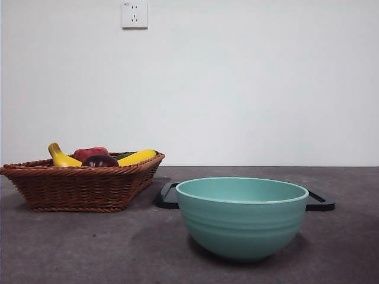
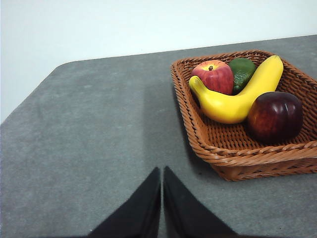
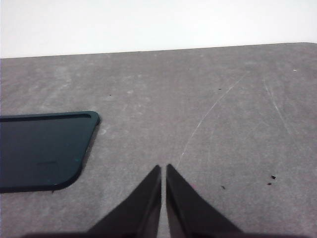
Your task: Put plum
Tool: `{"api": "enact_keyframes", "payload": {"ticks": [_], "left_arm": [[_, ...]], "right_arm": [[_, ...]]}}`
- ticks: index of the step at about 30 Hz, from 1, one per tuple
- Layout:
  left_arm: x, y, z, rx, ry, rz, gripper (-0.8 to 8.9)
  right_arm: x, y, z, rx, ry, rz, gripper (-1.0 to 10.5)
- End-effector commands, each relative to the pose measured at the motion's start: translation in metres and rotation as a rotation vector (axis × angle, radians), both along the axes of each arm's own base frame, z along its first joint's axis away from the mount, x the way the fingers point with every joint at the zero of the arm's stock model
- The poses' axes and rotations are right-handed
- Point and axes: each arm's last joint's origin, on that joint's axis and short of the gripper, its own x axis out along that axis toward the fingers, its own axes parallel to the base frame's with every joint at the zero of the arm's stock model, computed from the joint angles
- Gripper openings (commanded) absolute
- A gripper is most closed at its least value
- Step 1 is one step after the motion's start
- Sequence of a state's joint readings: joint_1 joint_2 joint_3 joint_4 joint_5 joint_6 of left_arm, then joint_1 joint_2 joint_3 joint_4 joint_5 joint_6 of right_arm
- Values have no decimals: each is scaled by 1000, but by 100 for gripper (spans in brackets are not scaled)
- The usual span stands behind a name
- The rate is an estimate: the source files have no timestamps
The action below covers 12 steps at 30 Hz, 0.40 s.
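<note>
Wicker basket [image 2: 208,144] holds the lot — banana [image 2: 237,96], red apple [image 2: 214,75], a green fruit, and at the near corner the plum [image 2: 275,116], dark maroon going almost black, round and glossy, resting against the banana's curve just inside the rim. It looks light and rigid but slick-skinned, likely to roll or squirt out of a pinch, so I'd take it across its widest middle from above, clear of the banana. Both arms wait — left gripper [image 2: 162,173] and right gripper [image 3: 163,171] each have jaws pressed together on nothing.
</note>
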<state>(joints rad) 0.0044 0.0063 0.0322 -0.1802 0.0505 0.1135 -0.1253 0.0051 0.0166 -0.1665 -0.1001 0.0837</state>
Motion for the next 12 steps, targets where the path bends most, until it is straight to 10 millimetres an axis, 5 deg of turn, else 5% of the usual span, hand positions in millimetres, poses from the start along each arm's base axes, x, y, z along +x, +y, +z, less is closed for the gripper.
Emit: {"api": "enact_keyframes", "payload": {"ticks": [1,12], "left_arm": [[1,0,-7,-6,26,5,8],[1,0,-7,-6,26,5,8]], "right_arm": [[0,0,-1,9,-2,-3,6],[0,0,-1,8,-6,-3,6]]}}
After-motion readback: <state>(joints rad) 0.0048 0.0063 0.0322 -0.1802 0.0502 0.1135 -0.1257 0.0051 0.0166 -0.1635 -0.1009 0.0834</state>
